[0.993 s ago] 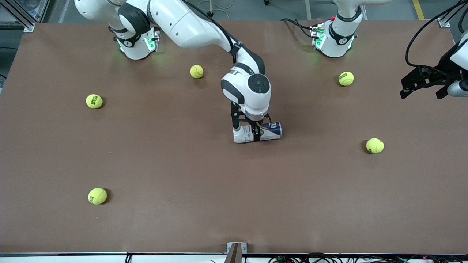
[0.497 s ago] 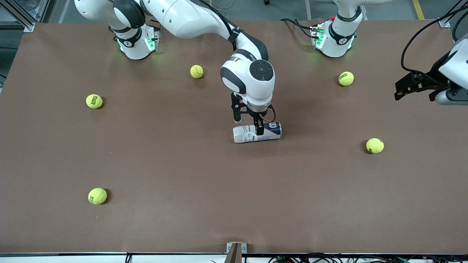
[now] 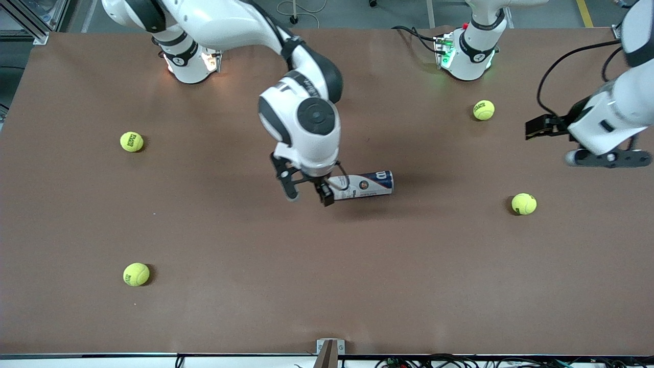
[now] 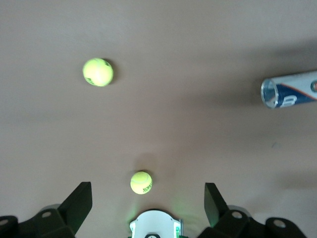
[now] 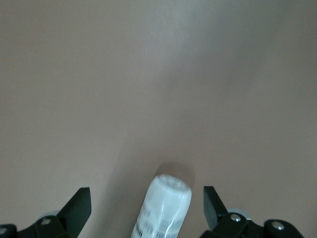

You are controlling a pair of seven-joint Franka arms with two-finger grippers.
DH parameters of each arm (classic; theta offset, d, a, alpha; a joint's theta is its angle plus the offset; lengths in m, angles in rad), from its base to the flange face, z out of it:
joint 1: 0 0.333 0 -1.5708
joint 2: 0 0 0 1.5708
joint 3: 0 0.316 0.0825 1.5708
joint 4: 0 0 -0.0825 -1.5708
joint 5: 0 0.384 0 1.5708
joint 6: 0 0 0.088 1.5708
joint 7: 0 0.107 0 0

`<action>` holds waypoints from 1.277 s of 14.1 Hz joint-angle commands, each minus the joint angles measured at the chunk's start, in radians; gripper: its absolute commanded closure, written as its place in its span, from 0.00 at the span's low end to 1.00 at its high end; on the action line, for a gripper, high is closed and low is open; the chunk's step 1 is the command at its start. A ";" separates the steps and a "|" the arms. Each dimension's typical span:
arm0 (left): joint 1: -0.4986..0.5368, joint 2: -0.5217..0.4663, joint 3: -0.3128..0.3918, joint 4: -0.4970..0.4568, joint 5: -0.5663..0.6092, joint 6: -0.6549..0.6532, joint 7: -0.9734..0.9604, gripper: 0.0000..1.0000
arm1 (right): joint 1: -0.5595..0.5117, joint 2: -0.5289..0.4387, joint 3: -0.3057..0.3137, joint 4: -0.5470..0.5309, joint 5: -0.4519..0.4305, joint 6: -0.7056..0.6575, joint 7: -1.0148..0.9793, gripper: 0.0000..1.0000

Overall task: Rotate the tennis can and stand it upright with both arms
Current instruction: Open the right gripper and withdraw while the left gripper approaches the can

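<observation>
The tennis can (image 3: 364,185) lies on its side mid-table, its white end toward the right arm's end and its dark-blue end toward the left arm's end. My right gripper (image 3: 308,194) is open and hangs well above the can's white end. In the right wrist view that end (image 5: 167,207) shows between the spread fingers of the right gripper (image 5: 146,199), and they are not closed on it. My left gripper (image 3: 536,129) is open and empty, up in the air near the left arm's end of the table. The left wrist view shows the can's open mouth (image 4: 289,89) far from the left gripper (image 4: 148,194).
Several yellow-green tennis balls lie loose on the table: one (image 3: 483,110) near the left arm's base, one (image 3: 523,203) toward the left arm's end, and two (image 3: 132,141) (image 3: 136,274) toward the right arm's end. Both arm bases stand along the table's back edge.
My right gripper has lifted and shifted from the can's middle to its white end. The can still lies flat. The left arm has swung in toward the middle of the table.
</observation>
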 commanded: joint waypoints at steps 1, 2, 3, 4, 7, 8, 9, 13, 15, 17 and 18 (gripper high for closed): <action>-0.022 0.017 -0.015 -0.027 -0.080 -0.010 -0.040 0.00 | -0.084 -0.160 0.014 -0.208 0.007 0.016 -0.237 0.00; -0.022 0.020 -0.015 -0.053 -0.155 0.022 -0.044 0.00 | -0.119 -0.200 0.014 -0.253 0.007 0.015 -0.336 0.00; -0.018 0.027 -0.015 -0.087 -0.215 0.078 -0.044 0.00 | -0.153 -0.234 0.014 -0.288 0.008 0.013 -0.430 0.00; -0.011 0.038 -0.015 -0.125 -0.290 0.135 -0.044 0.00 | -0.182 -0.263 0.014 -0.320 0.007 0.010 -0.528 0.00; -0.005 0.063 -0.017 -0.249 -0.461 0.269 -0.024 0.00 | -0.288 -0.357 0.011 -0.426 0.007 0.005 -0.827 0.00; -0.004 0.078 -0.017 -0.281 -0.530 0.307 -0.009 0.00 | -0.318 -0.384 0.009 -0.457 0.005 0.005 -0.909 0.00; -0.004 0.101 -0.017 -0.308 -0.594 0.347 0.005 0.00 | -0.358 -0.415 0.008 -0.489 0.004 0.004 -1.004 0.00; -0.004 0.193 -0.017 -0.386 -0.794 0.461 0.130 0.02 | -0.521 -0.500 0.006 -0.557 -0.004 -0.027 -1.376 0.00; -0.005 0.214 -0.017 -0.475 -0.958 0.562 0.281 0.02 | -0.585 -0.526 0.006 -0.558 -0.006 -0.054 -1.507 0.00; -0.021 0.262 -0.020 -0.530 -1.137 0.649 0.449 0.02 | -0.639 -0.556 0.004 -0.554 -0.007 -0.074 -1.592 0.00; -0.025 0.297 -0.021 -0.535 -1.220 0.663 0.541 0.02 | -0.664 -0.569 0.004 -0.548 -0.007 -0.091 -1.630 0.00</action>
